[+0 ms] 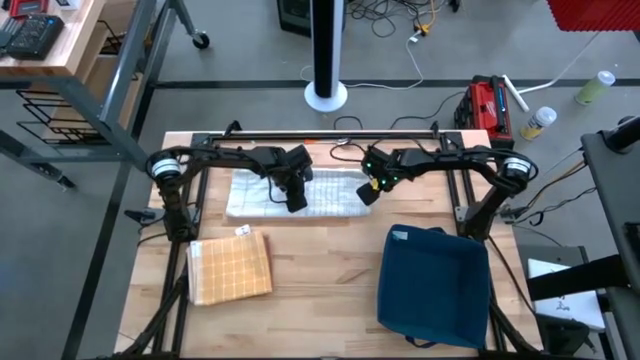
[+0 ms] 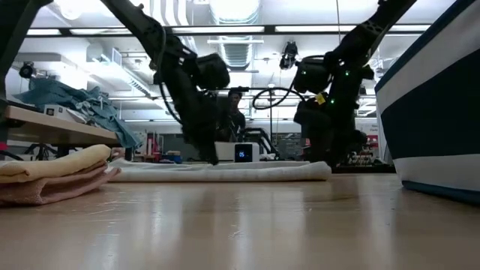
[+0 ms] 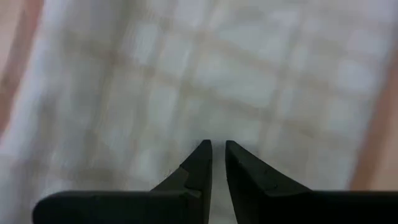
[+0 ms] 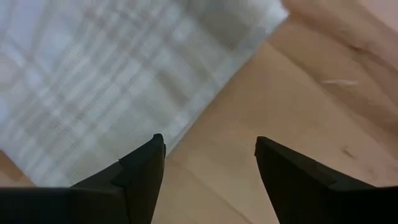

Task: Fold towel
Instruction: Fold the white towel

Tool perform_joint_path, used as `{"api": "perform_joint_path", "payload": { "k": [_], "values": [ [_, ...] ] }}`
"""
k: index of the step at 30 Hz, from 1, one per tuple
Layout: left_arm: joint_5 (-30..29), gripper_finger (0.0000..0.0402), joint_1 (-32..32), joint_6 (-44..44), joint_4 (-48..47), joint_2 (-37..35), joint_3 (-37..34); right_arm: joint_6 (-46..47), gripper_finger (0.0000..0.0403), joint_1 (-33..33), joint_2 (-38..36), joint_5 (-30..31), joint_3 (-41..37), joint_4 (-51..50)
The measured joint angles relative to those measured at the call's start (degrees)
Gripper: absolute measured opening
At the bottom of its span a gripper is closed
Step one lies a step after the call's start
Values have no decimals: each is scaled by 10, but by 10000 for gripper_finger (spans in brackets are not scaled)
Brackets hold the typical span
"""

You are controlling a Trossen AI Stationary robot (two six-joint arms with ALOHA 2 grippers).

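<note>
A white checked towel lies folded flat on the far middle of the table; in the low view it shows as a low white strip. My left gripper points steeply down over the towel's middle, its fingers shut with only a slit between them. My right gripper stands open over the towel's right end. One of its fingers is above the towel's edge and the other above bare wood. My left gripper comes at the towel's top face from above with shut fingers. I cannot tell whether its tips touch the cloth.
A folded yellow checked towel lies near the table's left front. A dark blue bin stands at the right front. Bare wood lies between them and in front of the white towel.
</note>
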Motion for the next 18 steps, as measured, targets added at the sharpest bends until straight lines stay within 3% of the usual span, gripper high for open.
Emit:
{"api": "perform_joint_path", "payload": {
  "k": [7, 11, 18],
  "values": [
    [10, 36, -35, 15, 122, 5, -5, 18, 252, -1, -10, -51, -43, 78],
    [12, 36, -45, 17, 146, 30, 0, 62, 252, -1, -12, -108, -95, 191],
    [15, 36, -44, 19, 160, 73, 4, 79, 252, -1, -15, -106, -99, 220]
  ]
}}
